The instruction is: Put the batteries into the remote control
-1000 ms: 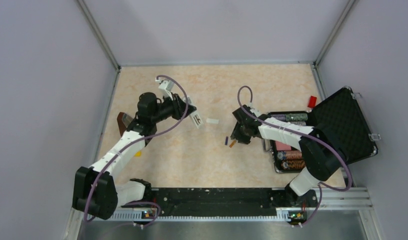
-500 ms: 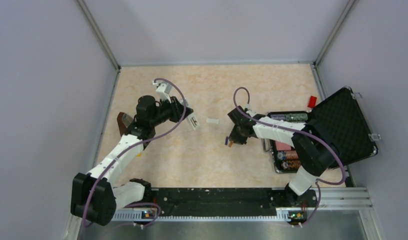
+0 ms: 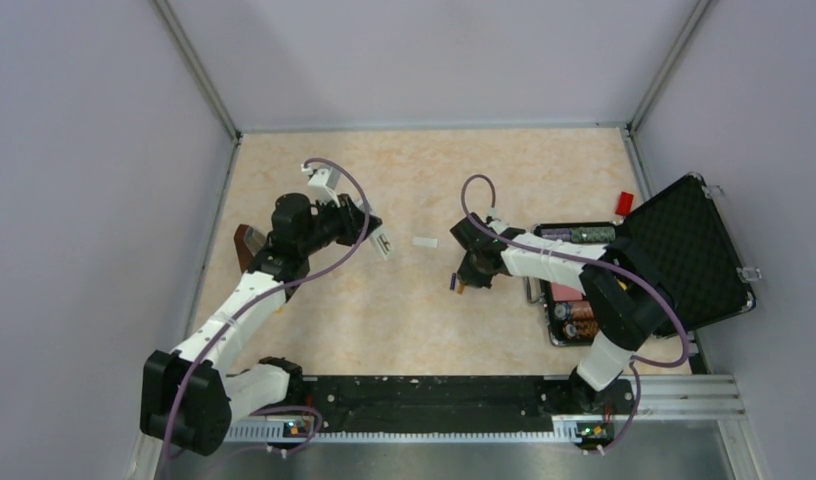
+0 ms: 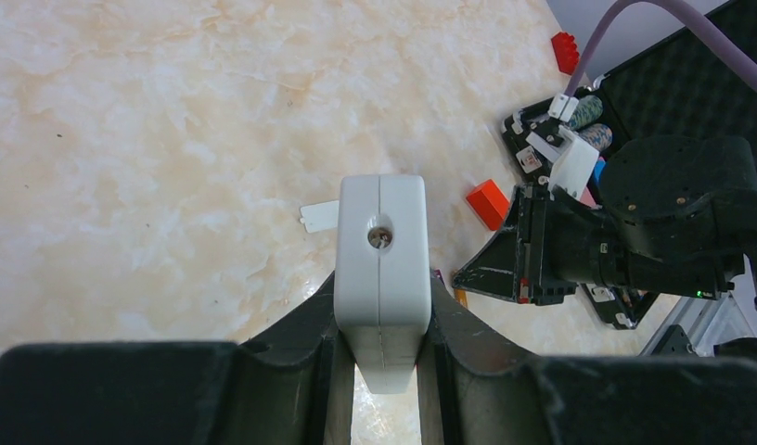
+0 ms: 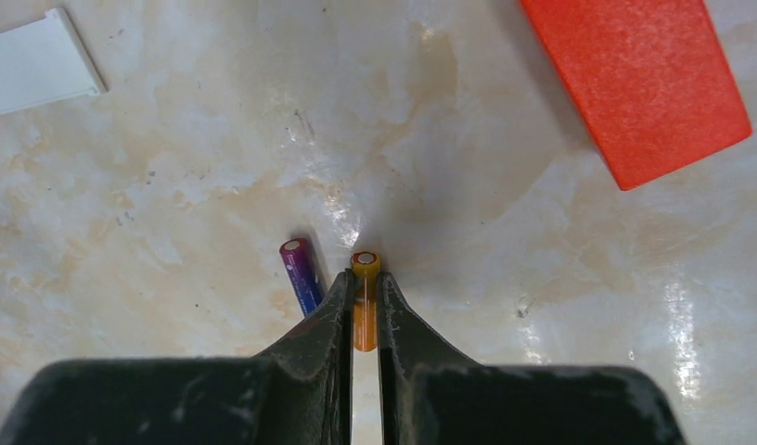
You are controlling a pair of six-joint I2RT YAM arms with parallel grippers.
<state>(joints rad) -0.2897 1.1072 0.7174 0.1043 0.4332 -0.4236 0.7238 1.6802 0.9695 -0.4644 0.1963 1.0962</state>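
My left gripper [image 4: 382, 287] is shut on the remote control [image 4: 381, 250], a white bar that points away from the camera and is held above the table. From above, the remote control [image 3: 381, 241] juts out of the left gripper [image 3: 369, 232] left of centre. The batteries lie side by side on the table. My right gripper [image 5: 365, 278] is shut on the orange battery [image 5: 365, 311], which sits between its fingers, down at the table. The purple battery [image 5: 302, 273] lies loose just left of the fingers. In the top view the right gripper [image 3: 469, 278] is over the orange battery.
A small white plate [image 3: 425, 242] lies between the arms. A red block [image 5: 639, 83] sits just right of the right gripper. An open black case [image 3: 684, 255] with stacks of poker chips stands at the right, and another red piece [image 3: 624, 203] lies behind it. A brown object [image 3: 249, 243] lies at the left.
My right gripper's jaws have closed onto the orange battery and the arm has shifted slightly left. The left arm has drifted a little left with the remote.
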